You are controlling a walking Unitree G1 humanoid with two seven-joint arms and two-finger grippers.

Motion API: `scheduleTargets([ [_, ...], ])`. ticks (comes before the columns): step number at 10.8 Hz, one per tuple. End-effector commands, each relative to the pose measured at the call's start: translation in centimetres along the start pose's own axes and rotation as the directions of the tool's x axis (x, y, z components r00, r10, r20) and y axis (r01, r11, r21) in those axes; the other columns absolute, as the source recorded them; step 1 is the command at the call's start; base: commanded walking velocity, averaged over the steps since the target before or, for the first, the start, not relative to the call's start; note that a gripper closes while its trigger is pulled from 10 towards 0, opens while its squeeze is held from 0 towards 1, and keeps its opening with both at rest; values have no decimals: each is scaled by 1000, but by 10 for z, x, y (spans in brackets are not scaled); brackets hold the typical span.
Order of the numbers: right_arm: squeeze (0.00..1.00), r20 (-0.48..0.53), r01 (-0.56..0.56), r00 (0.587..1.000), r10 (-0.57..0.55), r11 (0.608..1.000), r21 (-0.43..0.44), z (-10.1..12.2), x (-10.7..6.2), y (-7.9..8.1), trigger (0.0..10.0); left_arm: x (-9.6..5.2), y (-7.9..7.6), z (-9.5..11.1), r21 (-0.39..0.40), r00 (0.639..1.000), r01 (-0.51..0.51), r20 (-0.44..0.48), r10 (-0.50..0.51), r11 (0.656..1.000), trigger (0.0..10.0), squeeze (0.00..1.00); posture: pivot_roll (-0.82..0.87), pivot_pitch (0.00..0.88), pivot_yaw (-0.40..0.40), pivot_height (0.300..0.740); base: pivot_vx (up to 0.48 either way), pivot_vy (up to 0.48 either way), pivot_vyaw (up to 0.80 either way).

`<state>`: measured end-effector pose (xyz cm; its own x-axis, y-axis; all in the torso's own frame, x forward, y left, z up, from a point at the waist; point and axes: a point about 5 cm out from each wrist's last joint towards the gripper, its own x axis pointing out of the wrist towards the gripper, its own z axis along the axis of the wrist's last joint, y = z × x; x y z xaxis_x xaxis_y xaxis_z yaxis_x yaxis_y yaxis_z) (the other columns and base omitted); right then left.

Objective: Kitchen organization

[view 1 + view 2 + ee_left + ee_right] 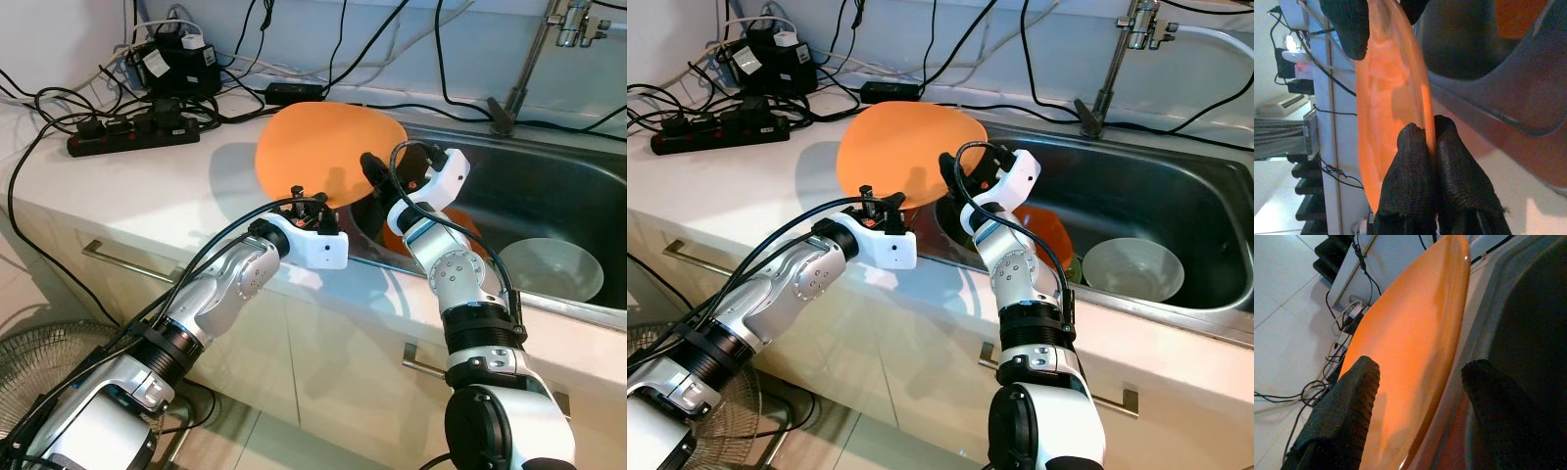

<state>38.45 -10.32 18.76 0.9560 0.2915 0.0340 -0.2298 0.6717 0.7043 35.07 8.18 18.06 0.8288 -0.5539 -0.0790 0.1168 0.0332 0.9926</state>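
Left gripper (315, 204) pinches the lower rim of the orange plate (323, 152), fingers pressed together on the edge. Plate is held tilted above the white counter (118, 181), just beside the sink (549, 196). Right gripper (377, 176) sits at its right edge, fingers spread, one on each side. Judgement: stiff, light, glossy, likely slippery; grip at the rim. A second orange plate (1043, 230) and a grey bowl (554, 269) lie in the sink; power strip (132, 132) and cables by the wall.
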Motion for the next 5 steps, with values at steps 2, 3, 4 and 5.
scheduleTargets([
  [2,0,-13,-3,1000,3,1000,17,-3,0,0,0,-1,10,6,3,998,-44,33,44,999,10000,0,214,0,35,740,0,0,0],
  [3,0,-12,-3,1000,3,1000,18,-3,0,0,0,-1,10,6,3,998,-45,33,45,999,10000,0,214,0,35,740,0,0,0],
  [4,0,-11,-3,1000,3,1000,20,-2,0,0,0,-1,10,6,4,998,-45,34,45,999,10000,0,214,0,35,740,0,0,0],
  [5,0,-10,-4,1000,4,1000,24,-2,0,0,0,0,10,6,6,998,-47,36,47,999,10000,0,214,0,36,740,0,0,0],
])
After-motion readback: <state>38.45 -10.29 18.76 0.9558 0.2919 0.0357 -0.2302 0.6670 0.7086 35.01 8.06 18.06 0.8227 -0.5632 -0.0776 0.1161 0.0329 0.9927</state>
